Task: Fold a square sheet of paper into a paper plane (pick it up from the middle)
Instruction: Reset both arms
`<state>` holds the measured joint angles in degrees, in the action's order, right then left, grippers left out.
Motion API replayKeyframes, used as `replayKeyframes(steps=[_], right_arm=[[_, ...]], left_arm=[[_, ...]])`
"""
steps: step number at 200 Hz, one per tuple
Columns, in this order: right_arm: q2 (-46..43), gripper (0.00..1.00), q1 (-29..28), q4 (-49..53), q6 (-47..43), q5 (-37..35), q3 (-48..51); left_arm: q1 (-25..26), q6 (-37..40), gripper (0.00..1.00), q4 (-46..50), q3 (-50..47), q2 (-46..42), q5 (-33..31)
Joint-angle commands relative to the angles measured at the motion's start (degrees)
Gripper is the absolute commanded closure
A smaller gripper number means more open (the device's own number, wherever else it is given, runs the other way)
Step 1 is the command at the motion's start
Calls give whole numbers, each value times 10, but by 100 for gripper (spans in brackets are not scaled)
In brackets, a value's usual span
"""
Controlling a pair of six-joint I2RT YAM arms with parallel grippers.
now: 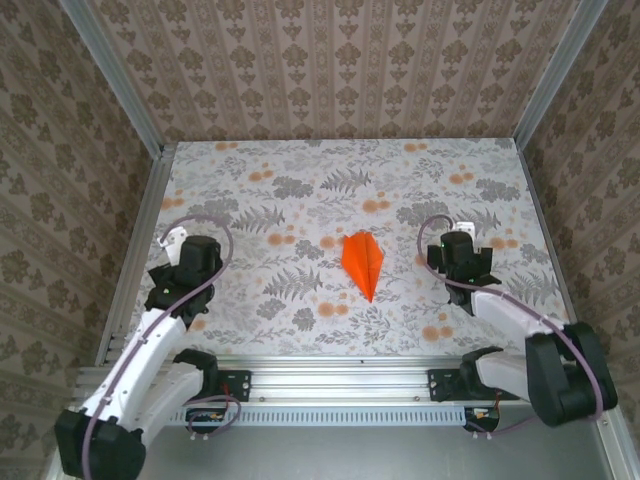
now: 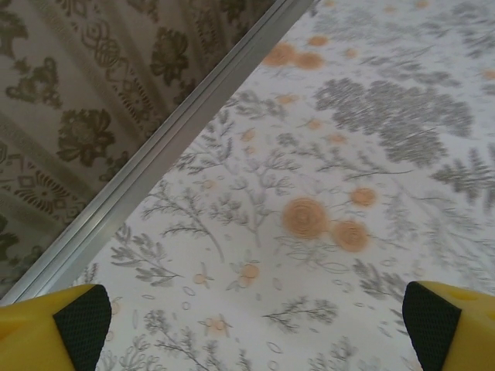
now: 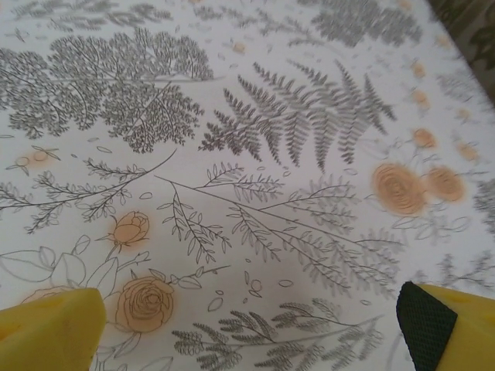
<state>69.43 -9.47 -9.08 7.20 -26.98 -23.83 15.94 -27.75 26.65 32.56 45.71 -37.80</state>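
The square sheet of paper, bright orange, lies folded into a narrow pointed paper plane (image 1: 362,262) with a centre crease. It rests on the flowered table mid-way between the arms, its tip towards the near edge. My left gripper (image 1: 186,258) hovers well to the plane's left, apart from it. In the left wrist view the left gripper (image 2: 260,328) is open, yellow fingers (image 2: 66,325) wide apart over bare cloth. My right gripper (image 1: 460,252) stands to the plane's right, also apart. In the right wrist view the right gripper (image 3: 255,328) is open with nothing between its fingers (image 3: 441,321).
A flower-and-fern printed cloth (image 1: 300,190) covers the table. Patterned walls with aluminium frame rails (image 1: 135,250) close in the left, back and right sides. The left rail (image 2: 178,139) runs close by the left gripper. An aluminium bar (image 1: 340,370) lines the near edge.
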Motion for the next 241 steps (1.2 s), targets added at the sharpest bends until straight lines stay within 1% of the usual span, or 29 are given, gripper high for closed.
replayKeyframes(steps=[1, 10, 19, 24, 31, 52, 65, 72, 83, 87, 92, 96, 103, 110, 123, 130, 140, 151, 176, 221, 241], right_arm=[[48, 0, 17, -162, -13, 69, -21], [73, 0, 22, -186, -20, 83, -32], [95, 0, 26, -188, -23, 93, -49], [98, 0, 28, -194, -26, 103, -57], [126, 0, 30, -203, -31, 107, -66], [154, 0, 37, -181, -45, 122, -97], [154, 0, 38, -210, -65, 136, -88], [152, 0, 38, -246, -74, 139, -71], [175, 0, 47, -366, -71, 139, -24], [171, 0, 52, -371, -61, 135, -17], [161, 0, 60, -364, -50, 146, -10], [163, 0, 66, -382, -48, 160, -1], [184, 0, 68, -435, -52, 176, 17], [209, 0, 65, -512, -66, 187, 37], [189, 0, 62, -440, -67, 197, 20], [199, 0, 72, -457, -61, 209, 19], [193, 0, 79, -434, -51, 211, 12], [196, 0, 80, -442, -51, 210, 14], [194, 0, 79, -449, -52, 208, 19], [194, 0, 79, -448, -52, 209, 18], [194, 0, 79, -447, -52, 209, 19]], left_arm=[[-41, 90, 0, -90, -31, 16, 41], [-58, 95, 0, -110, -39, 30, 46], [-73, 101, 0, -125, -37, 43, 62], [-78, 108, 0, -135, -37, 50, 72], [-84, 121, 0, -150, -36, 61, 81], [-88, 153, 0, -170, -31, 80, 71], [-94, 159, 0, -208, -46, 88, 72], [-95, 164, 0, -236, -57, 94, 77], [-95, 175, 0, -289, -74, 106, 93], [-95, 179, 0, -306, -79, 113, 97], [-95, 183, 0, -325, -83, 122, 103], [-95, 188, 0, -337, -84, 130, 107], [-96, 198, 0, -357, -86, 143, 113], [-97, 209, 0, -378, -87, 156, 118], [-98, 226, 0, -412, -90, 176, 130], [-100, 233, 0, -433, -94, 185, 139], [-102, 239, 0, -472, -102, 197, 155], [-106, 250, 0, -517, -109, 217, 174], [-115, 266, 0, -581, -111, 258, 202], [-124, 305, 0, -650, -103, 306, 275], [-128, 312, 0, -696, -102, 350, 316]])
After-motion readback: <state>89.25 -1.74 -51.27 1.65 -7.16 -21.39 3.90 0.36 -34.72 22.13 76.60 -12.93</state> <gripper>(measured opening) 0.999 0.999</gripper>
